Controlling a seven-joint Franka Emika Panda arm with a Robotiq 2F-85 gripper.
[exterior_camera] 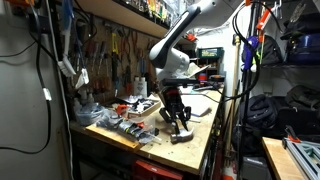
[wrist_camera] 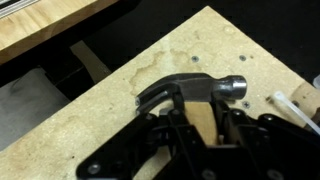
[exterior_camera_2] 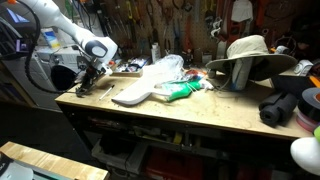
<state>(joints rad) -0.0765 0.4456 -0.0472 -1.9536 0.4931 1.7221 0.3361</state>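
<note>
Black two-fingered Robotiq gripper (wrist_camera: 203,118) at six o'clock in wrist view, seemingly clamped on pale wooden handle of steel-headed claw hammer (wrist_camera: 195,90). Hammer head directly at twelve o'clock from fingertips, on or just above speckled chipboard workbench (wrist_camera: 90,115) near its corner. Head stretched nine to three o'clock, handle running back toward six between fingers.

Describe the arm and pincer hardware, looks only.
Arm: glossy white rounded shells with dark seams at the joints and a round joint cap on one side. Pincer: matte black, two fingers on open bar linkages. No markings legible.
</note>
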